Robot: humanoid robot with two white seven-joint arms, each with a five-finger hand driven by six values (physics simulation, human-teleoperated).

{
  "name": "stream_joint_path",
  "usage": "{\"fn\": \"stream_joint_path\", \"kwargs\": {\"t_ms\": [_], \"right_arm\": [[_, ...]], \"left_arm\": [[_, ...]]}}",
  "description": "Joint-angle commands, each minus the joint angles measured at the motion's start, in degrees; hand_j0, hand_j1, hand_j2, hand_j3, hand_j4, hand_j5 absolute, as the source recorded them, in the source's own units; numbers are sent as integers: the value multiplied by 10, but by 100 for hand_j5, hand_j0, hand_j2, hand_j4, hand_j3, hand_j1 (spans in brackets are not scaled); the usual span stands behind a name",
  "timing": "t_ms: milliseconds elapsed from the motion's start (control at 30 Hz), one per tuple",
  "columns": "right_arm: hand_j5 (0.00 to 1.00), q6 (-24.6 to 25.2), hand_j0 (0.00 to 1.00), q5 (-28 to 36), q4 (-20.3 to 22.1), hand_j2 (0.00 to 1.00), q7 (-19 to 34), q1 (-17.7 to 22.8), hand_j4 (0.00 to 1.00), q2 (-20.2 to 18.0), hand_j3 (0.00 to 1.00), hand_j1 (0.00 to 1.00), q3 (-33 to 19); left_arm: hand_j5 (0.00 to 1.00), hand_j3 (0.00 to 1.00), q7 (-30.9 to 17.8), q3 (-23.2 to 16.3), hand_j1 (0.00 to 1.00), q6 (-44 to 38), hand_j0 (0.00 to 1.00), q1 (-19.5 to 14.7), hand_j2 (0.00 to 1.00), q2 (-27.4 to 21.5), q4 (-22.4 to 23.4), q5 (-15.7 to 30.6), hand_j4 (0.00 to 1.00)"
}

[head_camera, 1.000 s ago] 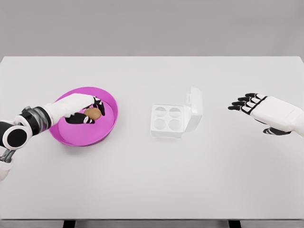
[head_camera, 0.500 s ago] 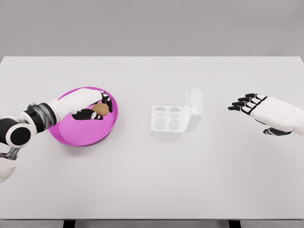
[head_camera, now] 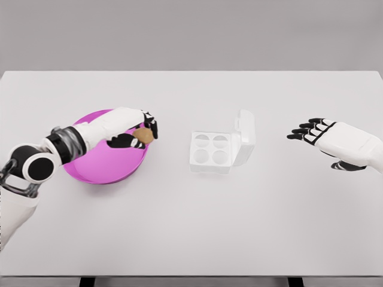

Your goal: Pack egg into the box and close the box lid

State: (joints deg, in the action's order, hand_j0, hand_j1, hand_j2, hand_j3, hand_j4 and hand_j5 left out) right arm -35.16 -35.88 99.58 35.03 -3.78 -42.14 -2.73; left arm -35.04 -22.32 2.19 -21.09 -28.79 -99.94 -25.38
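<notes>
A brown egg is held in my left hand, whose fingers are curled around it, above the right rim of the pink bowl. The white egg box lies right of the bowl, with several round hollows showing and none filled. Its lid stands open, hinged on the right side. My right hand hovers over the table at the far right, fingers spread, holding nothing.
The white table spans the whole view, with its front edge near the bottom of the picture. A bare strip of table separates the bowl from the box.
My left hand has lifted the egg from inside the bowl and carried it up and to the right, to the bowl's right rim. The right hand has not moved.
</notes>
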Motion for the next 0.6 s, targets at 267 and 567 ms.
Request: {"fn": "stream_joint_path", "kwargs": {"t_ms": [267, 567], "right_arm": [[100, 2, 100, 3, -2, 100, 0, 0, 100, 1, 100, 100, 0], [100, 2, 100, 2, -6, 100, 0, -1, 100, -1, 100, 100, 0]], "left_arm": [[37, 37, 0, -11, 37, -1, 37, -3, 37, 44, 2, -1, 37], [37, 37, 0, -25, 37, 0, 37, -6, 37, 81, 5, -25, 37]]}}
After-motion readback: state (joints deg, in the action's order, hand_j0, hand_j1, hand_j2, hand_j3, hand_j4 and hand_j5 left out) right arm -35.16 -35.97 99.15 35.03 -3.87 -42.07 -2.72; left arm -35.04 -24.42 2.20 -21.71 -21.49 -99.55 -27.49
